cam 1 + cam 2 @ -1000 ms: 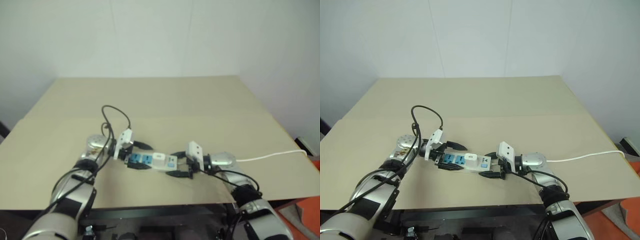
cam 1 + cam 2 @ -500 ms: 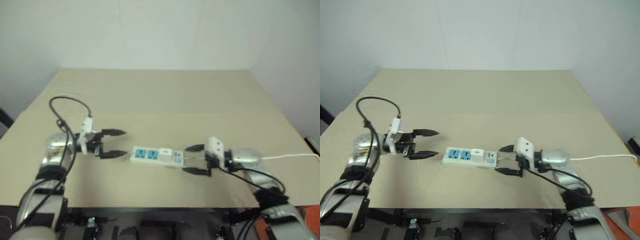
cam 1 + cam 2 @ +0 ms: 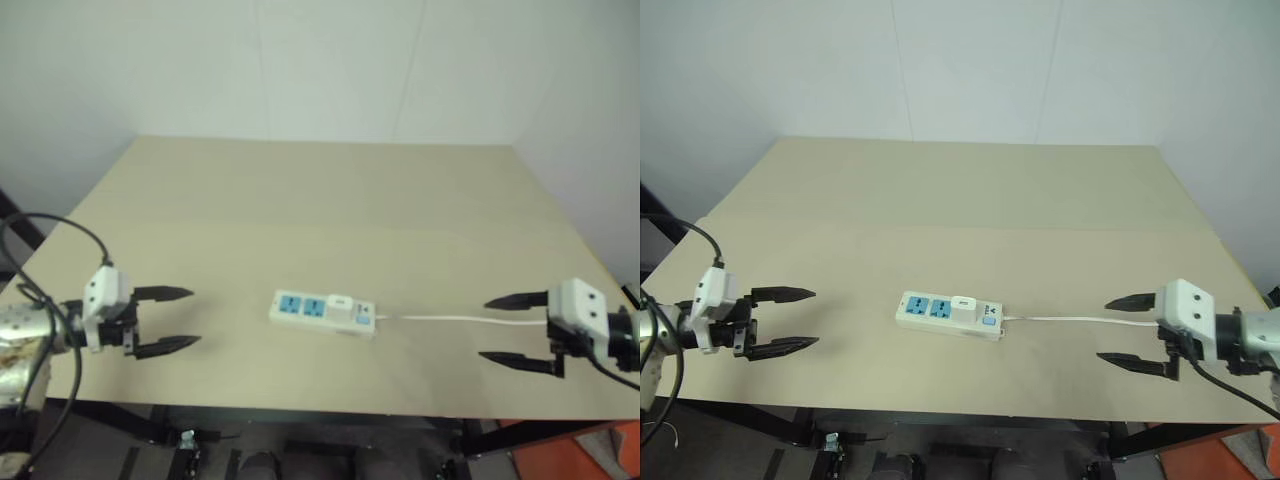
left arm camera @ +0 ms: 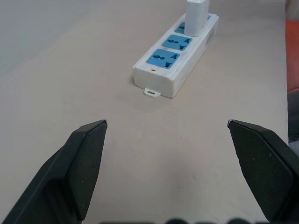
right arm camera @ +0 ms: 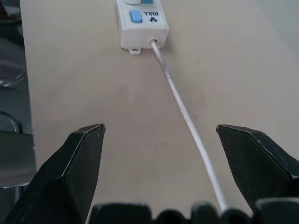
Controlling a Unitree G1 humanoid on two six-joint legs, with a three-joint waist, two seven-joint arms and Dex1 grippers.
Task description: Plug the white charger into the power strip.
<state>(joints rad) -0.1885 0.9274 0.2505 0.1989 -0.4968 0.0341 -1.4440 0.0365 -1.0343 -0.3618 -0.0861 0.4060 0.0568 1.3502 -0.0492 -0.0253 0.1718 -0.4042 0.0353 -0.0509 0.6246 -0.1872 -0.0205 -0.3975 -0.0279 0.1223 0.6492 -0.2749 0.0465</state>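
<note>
The power strip (image 3: 948, 315) lies flat near the middle of the tan table (image 3: 970, 200). The white charger (image 3: 963, 305) stands upright in the strip's socket nearest the cord end, and two blue sockets beside it are bare; the left wrist view shows the charger (image 4: 196, 16) seated there too. My left gripper (image 3: 788, 320) hovers open far to the strip's left with nothing between its fingers. Far to the right, my right gripper (image 3: 1130, 330) is open and empty as well. The strip's thin white cord (image 3: 1070, 320) runs right toward it.
The cord (image 5: 184, 114) crosses the table between the strip's end and my right gripper. The table's front edge (image 3: 940, 408) lies just below both grippers. A white wall (image 3: 970, 70) rises behind the table.
Both grippers have let go of the strip and drawn far apart, left one to the left, right one to the right. The charger stays seated in the strip. The camera has shifted.
</note>
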